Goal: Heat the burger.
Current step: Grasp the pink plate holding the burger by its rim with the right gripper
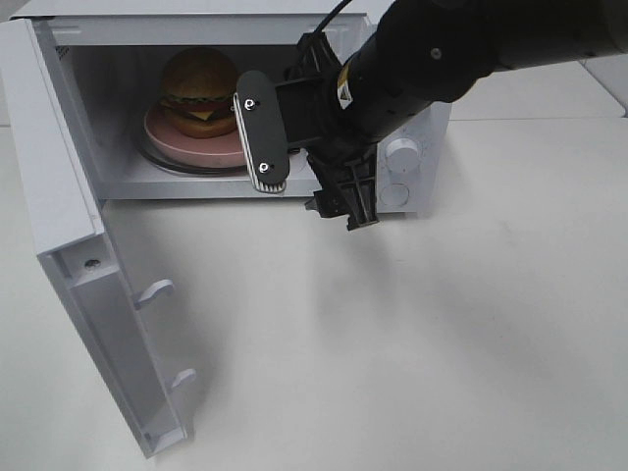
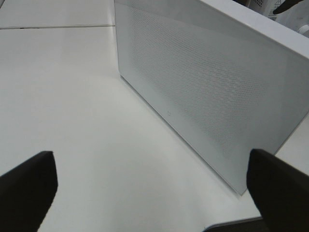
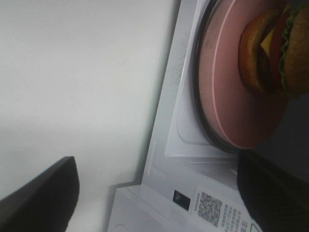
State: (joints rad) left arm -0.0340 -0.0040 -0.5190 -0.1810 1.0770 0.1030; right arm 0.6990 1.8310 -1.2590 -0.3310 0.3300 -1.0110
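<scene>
a white microwave (image 1: 427, 172) stands at the back of a white desk (image 1: 392, 343), seen from a high camera. its door (image 1: 78, 255) is swung fully open to the left side of that view. inside the cavity, the burger (image 1: 200, 90) sits upright on a pink plate (image 1: 186, 147), golden bun on top, with lettuce, tomato and cheese showing at its edge. the plate rests on a dark-rimmed turntable (image 3: 197, 96).

the black right arm (image 1: 442, 49) reaches in from the upper right and crosses in front of the microwave's control panel. the right fingers (image 1: 261, 128) hang just outside the open cavity, spread wide and holding nothing, clear of the burger and the plate. the right wrist camera looks past them at the plate, the burger and a printed label (image 3: 210, 210) on the microwave's front lip.

the left fingers (image 2: 29, 188) are also spread wide and empty, above bare desk, near a perforated panel of the microwave's open door.
</scene>
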